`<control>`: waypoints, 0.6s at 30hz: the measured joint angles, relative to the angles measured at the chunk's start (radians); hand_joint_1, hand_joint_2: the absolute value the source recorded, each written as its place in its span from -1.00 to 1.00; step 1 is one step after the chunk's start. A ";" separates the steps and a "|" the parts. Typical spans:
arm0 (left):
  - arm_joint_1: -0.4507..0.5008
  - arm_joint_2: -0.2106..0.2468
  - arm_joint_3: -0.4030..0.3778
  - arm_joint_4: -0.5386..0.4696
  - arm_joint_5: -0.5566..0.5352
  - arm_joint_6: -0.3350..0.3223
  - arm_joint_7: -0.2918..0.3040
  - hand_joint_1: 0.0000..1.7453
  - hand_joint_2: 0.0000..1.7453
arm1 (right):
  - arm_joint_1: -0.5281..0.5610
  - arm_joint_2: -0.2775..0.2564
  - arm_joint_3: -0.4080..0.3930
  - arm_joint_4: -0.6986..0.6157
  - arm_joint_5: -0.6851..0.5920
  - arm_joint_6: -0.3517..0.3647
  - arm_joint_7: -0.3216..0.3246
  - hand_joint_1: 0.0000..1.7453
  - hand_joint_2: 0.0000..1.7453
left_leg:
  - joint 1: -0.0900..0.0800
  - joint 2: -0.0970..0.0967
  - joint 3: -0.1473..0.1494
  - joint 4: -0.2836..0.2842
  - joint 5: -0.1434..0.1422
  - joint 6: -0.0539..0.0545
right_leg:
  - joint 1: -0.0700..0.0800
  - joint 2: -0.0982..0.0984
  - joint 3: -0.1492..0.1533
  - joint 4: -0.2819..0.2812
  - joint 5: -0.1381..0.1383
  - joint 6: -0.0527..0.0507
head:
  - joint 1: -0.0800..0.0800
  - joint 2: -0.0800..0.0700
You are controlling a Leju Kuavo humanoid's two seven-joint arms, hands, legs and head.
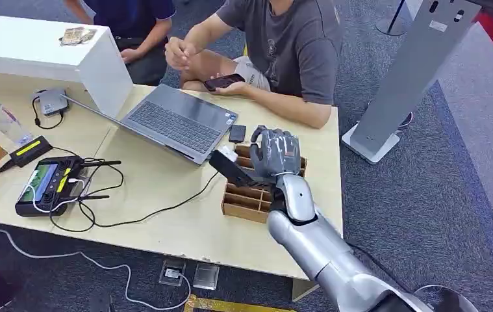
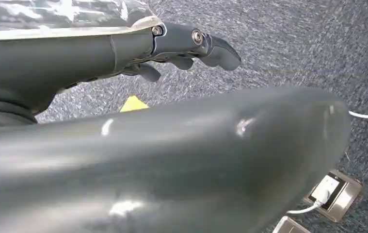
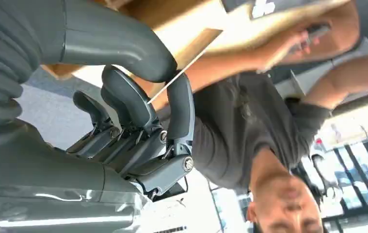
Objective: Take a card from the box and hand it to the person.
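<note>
A thin white card (image 3: 182,73) is pinched edge-on in the right hand (image 1: 275,153) above the compartmented wooden box (image 1: 247,203), seen clearly from the right wrist, while the left hand (image 2: 191,46) is seen open and empty.

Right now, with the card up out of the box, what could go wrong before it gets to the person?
1. The right hand pinches the card by a thin edge between thumb and fingers; it might slip on the way over.
2. The person's hand holds a phone and the other is raised, so neither looks ready to take it.
3. The laptop and a small black device sit close by; a sweep across could clip them.
</note>
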 joint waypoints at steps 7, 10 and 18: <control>0.000 -0.004 0.013 0.000 0.003 0.019 0.004 -1.00 -1.00 | 0.020 -0.052 -0.025 -0.183 -0.127 0.017 -0.037 0.80 1.00 | 0.000 0.000 0.000 0.000 0.000 0.000 | 0.000 0.000 0.000 0.000 0.000 0.000 | 0.001 0.000; 0.000 -0.004 0.014 0.000 0.003 0.023 0.006 -1.00 -1.00 | 0.024 -0.060 -0.040 -0.241 -0.299 0.036 -0.104 0.90 1.00 | 0.000 0.000 0.000 0.000 0.000 0.000 | 0.000 0.000 0.000 0.000 0.000 0.000 | 0.000 0.000; 0.000 -0.004 0.014 0.000 -0.021 0.019 0.013 -1.00 -1.00 | -0.022 -0.083 -0.083 -0.280 -0.480 -0.068 -0.219 0.80 1.00 | 0.000 0.000 0.000 0.000 0.000 0.000 | 0.000 0.000 0.000 0.000 0.000 0.000 | 0.000 0.000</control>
